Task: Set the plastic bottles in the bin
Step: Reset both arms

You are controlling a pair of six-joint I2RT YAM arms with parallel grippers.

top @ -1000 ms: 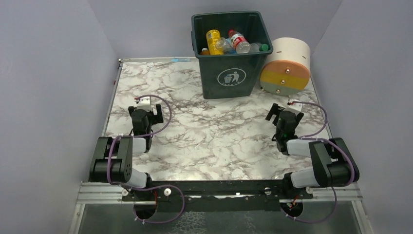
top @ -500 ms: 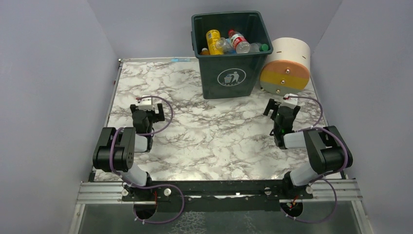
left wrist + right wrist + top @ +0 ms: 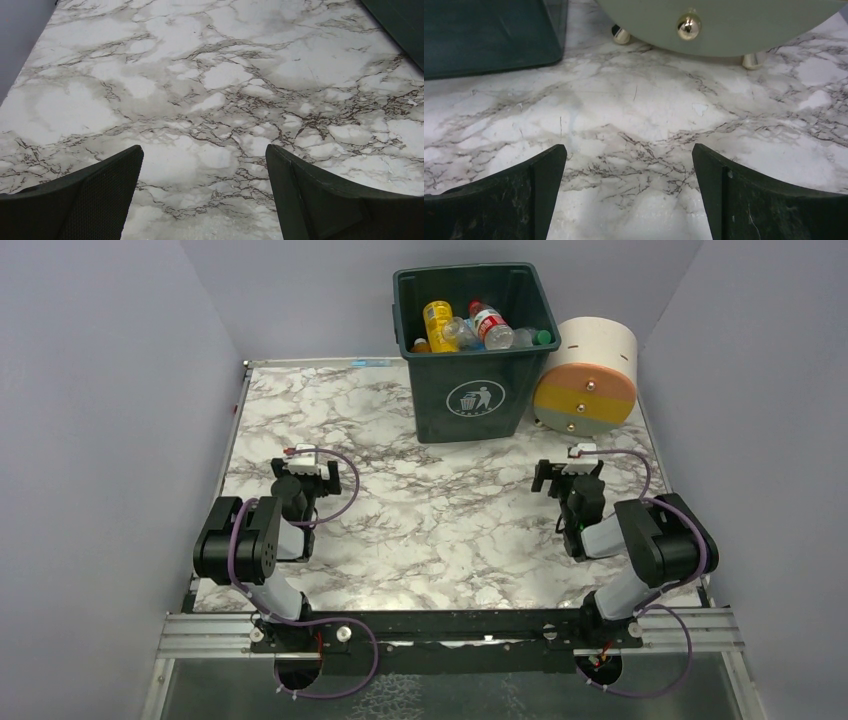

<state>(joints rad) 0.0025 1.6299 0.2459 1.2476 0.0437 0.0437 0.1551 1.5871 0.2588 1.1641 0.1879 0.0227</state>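
One bin (image 3: 470, 392), dark green with a white litter symbol on its front, stands upright at the far edge of the marble table (image 3: 430, 525). At least five plastic bottles (image 3: 460, 333) are visible, all inside the bin: one yellow-orange bottle (image 3: 437, 318), one red-labelled bottle (image 3: 491, 326), and the rest clear, one with a green cap. One cream-and-orange cylinder (image 3: 588, 375) lies just beside the bin, on its right.

Two grippers are present. The left gripper (image 3: 202, 152) and the right gripper (image 3: 629, 152) both have their fingers spread and hold nothing. The bin stands ahead of both, well apart from the left gripper and nearer the right one.
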